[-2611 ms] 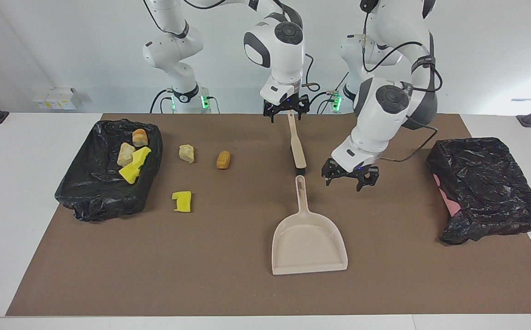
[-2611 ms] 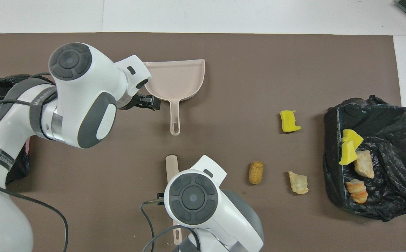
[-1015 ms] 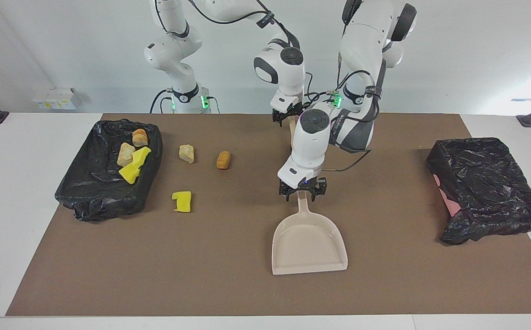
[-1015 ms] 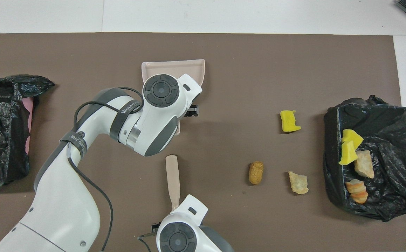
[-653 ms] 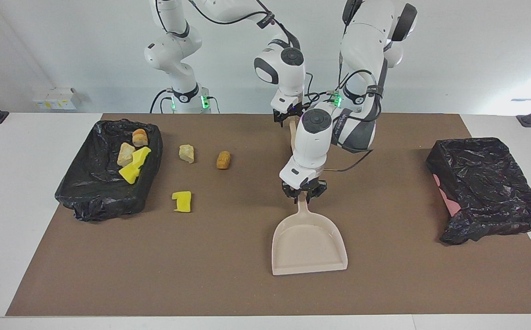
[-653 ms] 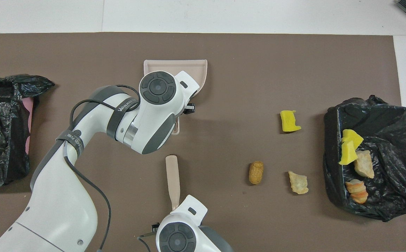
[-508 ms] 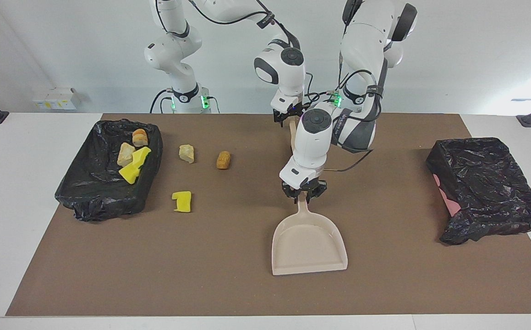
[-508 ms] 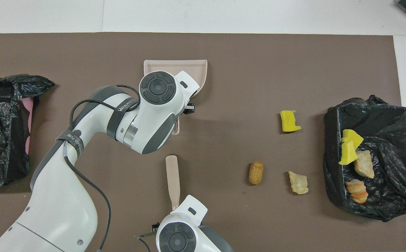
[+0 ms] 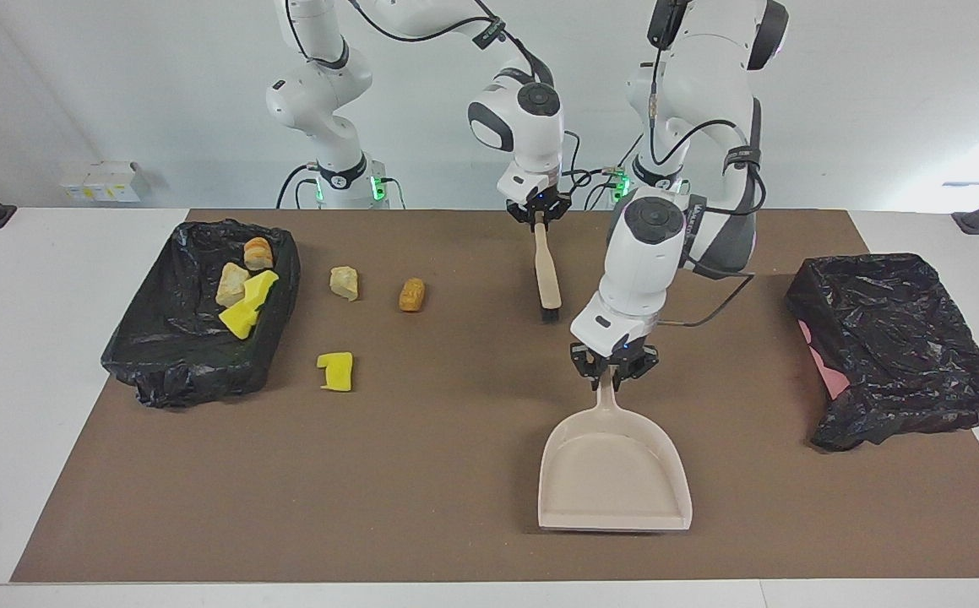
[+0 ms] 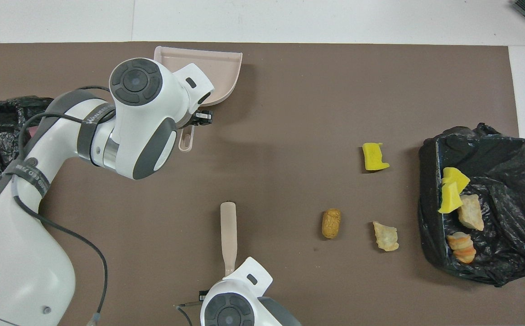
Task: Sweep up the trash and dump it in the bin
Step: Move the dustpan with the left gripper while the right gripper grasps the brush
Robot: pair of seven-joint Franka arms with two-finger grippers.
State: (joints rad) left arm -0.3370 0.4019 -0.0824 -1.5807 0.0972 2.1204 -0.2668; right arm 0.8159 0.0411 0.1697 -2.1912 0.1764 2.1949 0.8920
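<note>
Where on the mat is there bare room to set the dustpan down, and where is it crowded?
Bare mat lies between the dustpan and the yellow sponge piece, and along the mat's edge farthest from the robots. It is crowded beside the trash-filled bin, where three loose scraps lie, and around the brush.

My two arms are glossy white shells with dark grey joint bands and round grey end caps embossed with button rings. Black cables loop along the upper links and trail off the left arm's wrist. A grey strap with white lettering wraps its forearm. Both bases glow green. The left gripper [image 9: 614, 372] and right gripper [image 9: 538, 216] are black.
</note>
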